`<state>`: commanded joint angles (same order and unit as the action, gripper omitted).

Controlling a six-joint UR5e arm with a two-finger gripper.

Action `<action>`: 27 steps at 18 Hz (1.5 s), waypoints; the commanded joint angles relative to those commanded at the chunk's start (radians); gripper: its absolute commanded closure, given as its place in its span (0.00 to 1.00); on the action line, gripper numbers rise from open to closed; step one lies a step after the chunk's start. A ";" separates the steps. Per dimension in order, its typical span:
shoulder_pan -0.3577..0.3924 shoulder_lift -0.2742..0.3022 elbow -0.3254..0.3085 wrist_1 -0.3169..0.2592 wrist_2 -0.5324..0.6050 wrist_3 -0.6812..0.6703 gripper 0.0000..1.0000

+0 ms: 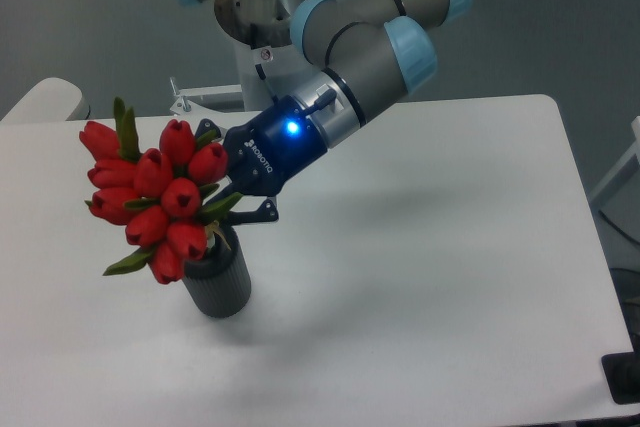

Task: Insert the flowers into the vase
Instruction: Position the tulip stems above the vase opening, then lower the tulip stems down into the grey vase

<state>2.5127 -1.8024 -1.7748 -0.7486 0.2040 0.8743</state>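
The flowers (160,197) are a tight bunch of red tulip buds with green leaves, tilted up and to the left over the vase. The vase (220,287) is a small dark grey ribbed cylinder standing upright on the white table, left of centre near the front. The bunch's lower end sits at the vase's mouth, and the buds hide whether the stems are inside. My gripper (232,209) reaches in from the upper right and is shut on the flowers' stems just above the vase rim. The buds partly hide its fingertips.
The white table (430,247) stretches to the right and front. The arm's base (258,37) stands at the back edge with a small metal bracket (185,99) beside it. A black object (622,379) sits off the table's front right corner.
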 joint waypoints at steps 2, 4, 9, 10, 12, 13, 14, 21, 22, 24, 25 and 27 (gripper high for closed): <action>-0.008 0.000 -0.011 0.000 0.000 0.011 0.81; -0.014 0.000 -0.020 0.000 0.002 0.020 0.81; -0.015 -0.008 -0.023 0.000 0.002 0.055 0.81; -0.015 -0.008 -0.034 0.000 0.002 0.057 0.81; -0.012 -0.008 -0.051 0.000 0.002 0.093 0.81; -0.012 -0.008 -0.060 0.000 0.002 0.122 0.81; -0.012 -0.008 -0.072 0.000 0.003 0.146 0.81; -0.012 -0.008 -0.120 0.000 0.003 0.225 0.81; -0.012 -0.009 -0.124 0.000 0.003 0.238 0.81; -0.012 -0.012 -0.135 0.000 0.003 0.267 0.81; -0.012 -0.014 -0.140 0.000 0.003 0.285 0.81; -0.012 -0.014 -0.161 0.000 0.003 0.337 0.81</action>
<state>2.5004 -1.8162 -1.9358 -0.7486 0.2071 1.2115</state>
